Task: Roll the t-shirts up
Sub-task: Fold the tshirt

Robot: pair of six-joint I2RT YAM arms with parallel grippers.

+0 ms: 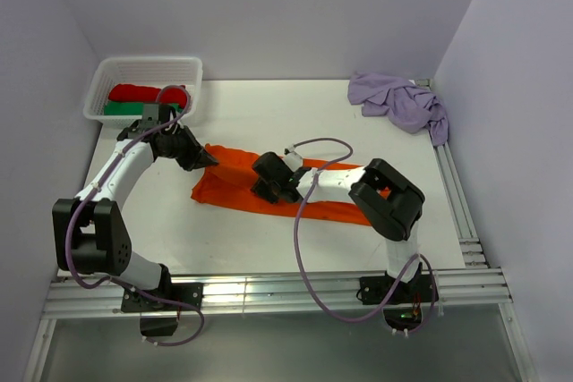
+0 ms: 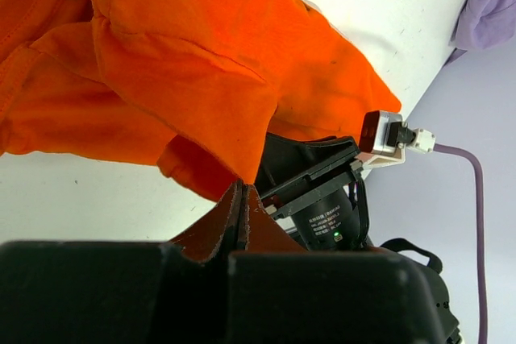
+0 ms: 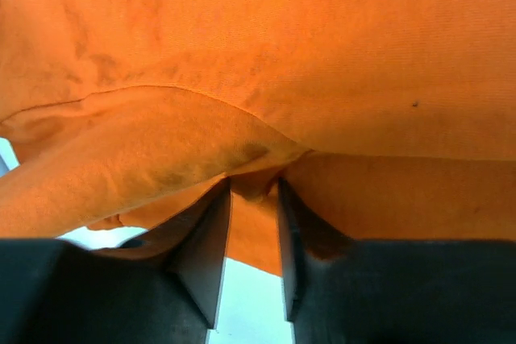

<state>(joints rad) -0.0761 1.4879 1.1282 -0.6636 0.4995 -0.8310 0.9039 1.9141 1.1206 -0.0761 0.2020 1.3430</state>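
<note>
Orange t-shirt (image 1: 233, 192) is mid-surface (image 1: 295, 114), spread as a long, slightly diagonal strip from left to right, between the 2 arms. It is folded lengthwise and rumpled, not rolled.

Left fingers (image 2: 230, 215) sit at the shirt's far-left corner. They are fully closed tip to tip, with a fold of the orange hem pinched right at the tips. The cloth rises to them from the surface, and the collar label shows in the upper left of the left wrist view.

Right fingers (image 3: 205, 255) are on the shirt's left-middle part, just beside the left fingers but not touching them. The gap is narrow, with a bunched ridge of orange cloth between the 2 pads, and they are still closing on it. The right forearm lies over the shirt's right half.

Lilac t-shirt (image 1: 398, 100) is a crumpled heap in the far-right corner of the surface, well apart from the orange one and from both arms.

White basket (image 1: 192, 64) is in the far-left corner. It holds a red bundle (image 1: 134, 93) and a green bundle (image 1: 121, 109) side by side, green nearer the arms.
</note>
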